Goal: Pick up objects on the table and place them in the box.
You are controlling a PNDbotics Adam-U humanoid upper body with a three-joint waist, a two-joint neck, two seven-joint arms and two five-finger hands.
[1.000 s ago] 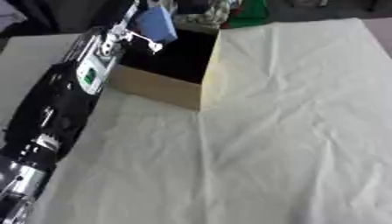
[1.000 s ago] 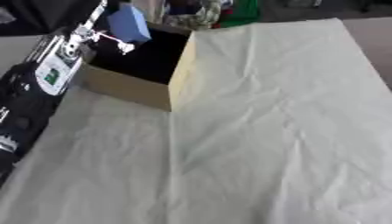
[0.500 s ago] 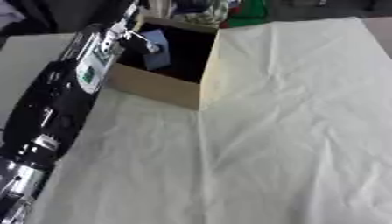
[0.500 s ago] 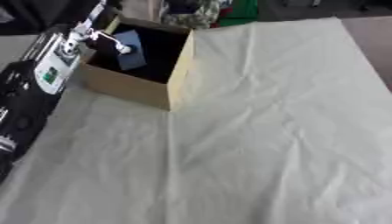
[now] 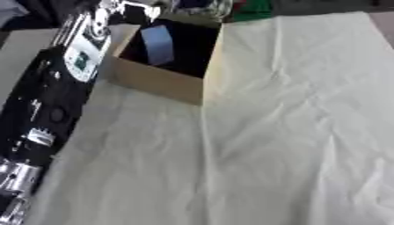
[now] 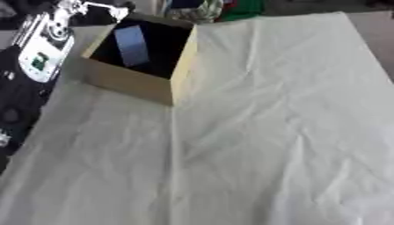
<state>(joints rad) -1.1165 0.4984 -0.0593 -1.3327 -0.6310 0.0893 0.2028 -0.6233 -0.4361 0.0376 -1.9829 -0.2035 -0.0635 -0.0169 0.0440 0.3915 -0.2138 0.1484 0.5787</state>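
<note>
A wrinkled pale cloth [image 5: 292, 132] covers the table and fills the lower and right parts of the frame. Up the left edge runs the robot's left arm [image 5: 46, 114], black with silver fittings and a white panel near the wrist. At the upper left of the frame stands an open cardboard box [image 5: 158, 81], tan outside and dark inside, its near corner pointing down toward the middle of the picture. Inside it a thick blue block [image 6: 132, 45] leans tilted against the dark interior. The left hand [image 5: 127, 8] shows at the top left, just beyond the box's far left rim; it is blurred there, so how far its fingers are open cannot be told, and nothing is seen in them.
</note>
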